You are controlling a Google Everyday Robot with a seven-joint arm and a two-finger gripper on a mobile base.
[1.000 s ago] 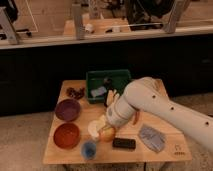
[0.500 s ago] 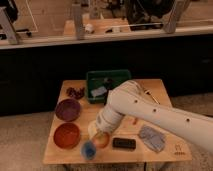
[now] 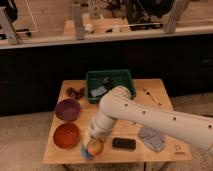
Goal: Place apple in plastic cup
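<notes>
The apple is a small orange-yellow ball at the front edge of the wooden table. It sits right at the tip of my gripper, which reaches down from the big white arm and is shut on the apple. The blue plastic cup shows only as a blue rim just left of and below the apple, touching or under it. The apple hides most of the rest of the cup.
A green bin stands at the table's back. A purple bowl and a red-orange bowl sit at the left. A black block and a grey packet lie to the right of the gripper.
The gripper has moved down and to the left, toward the table's front edge, carrying the apple to the blue cup. The arm now covers more of the table's middle.
</notes>
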